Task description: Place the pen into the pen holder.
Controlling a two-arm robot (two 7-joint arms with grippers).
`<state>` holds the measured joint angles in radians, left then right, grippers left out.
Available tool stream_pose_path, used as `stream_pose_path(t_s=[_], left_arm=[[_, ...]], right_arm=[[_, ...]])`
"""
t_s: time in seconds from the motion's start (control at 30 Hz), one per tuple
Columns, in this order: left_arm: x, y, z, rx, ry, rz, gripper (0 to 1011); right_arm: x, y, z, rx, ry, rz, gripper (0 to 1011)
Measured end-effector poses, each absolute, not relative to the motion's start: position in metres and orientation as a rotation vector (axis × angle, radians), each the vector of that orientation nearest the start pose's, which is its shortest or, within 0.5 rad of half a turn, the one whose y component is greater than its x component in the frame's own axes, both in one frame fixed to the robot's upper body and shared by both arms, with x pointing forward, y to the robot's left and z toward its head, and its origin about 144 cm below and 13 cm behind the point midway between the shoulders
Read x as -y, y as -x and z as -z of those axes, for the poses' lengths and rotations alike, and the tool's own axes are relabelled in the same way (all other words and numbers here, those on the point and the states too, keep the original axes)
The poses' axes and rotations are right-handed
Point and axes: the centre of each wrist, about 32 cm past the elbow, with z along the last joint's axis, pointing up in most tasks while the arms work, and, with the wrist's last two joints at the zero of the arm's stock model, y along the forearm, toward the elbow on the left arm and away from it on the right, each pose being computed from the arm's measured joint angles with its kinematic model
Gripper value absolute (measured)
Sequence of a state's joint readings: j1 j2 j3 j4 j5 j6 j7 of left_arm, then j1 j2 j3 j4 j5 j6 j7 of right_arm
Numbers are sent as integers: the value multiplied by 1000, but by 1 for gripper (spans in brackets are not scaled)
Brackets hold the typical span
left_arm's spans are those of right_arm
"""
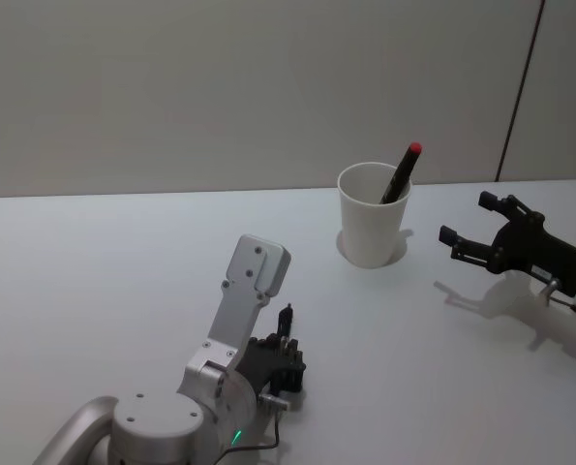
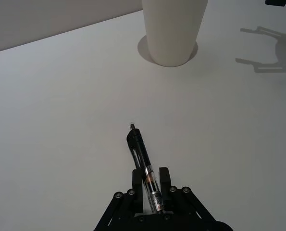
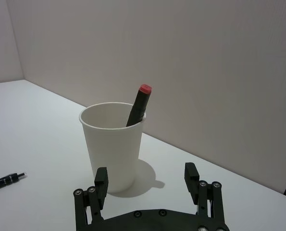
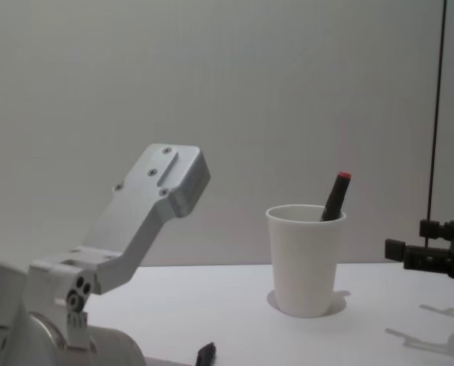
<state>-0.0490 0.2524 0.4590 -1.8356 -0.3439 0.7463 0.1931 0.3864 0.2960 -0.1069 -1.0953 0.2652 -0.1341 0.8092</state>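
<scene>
The pen holder (image 1: pixel 373 232) is a white paper cup standing upright at mid-table, also in the chest view (image 4: pixel 305 263) and right wrist view (image 3: pixel 113 149). A black pen with a red cap (image 1: pixel 402 174) leans inside it. My left gripper (image 1: pixel 286 341) is low over the near table, closing around a second pen (image 2: pixel 143 161), black with a clear barrel. That pen's tip points toward the cup (image 2: pixel 171 29). My right gripper (image 1: pixel 467 218) hovers open just right of the cup, holding nothing.
The white table (image 1: pixel 123 281) runs back to a plain grey wall. My left arm's silver link (image 1: pixel 249 291) rises over the near table. The right gripper's shadow (image 1: pixel 481 295) falls on the table beside the cup.
</scene>
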Motion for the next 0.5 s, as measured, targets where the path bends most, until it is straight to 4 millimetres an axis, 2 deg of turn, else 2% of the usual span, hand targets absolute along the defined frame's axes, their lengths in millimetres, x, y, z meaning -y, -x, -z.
stream_pose_path(t_s=[0.5], left_arm=[[-144,-428,-1205,-328,-499,-1177,141]], right_arm=[[327,-560,-1149,53,35,798,1002]])
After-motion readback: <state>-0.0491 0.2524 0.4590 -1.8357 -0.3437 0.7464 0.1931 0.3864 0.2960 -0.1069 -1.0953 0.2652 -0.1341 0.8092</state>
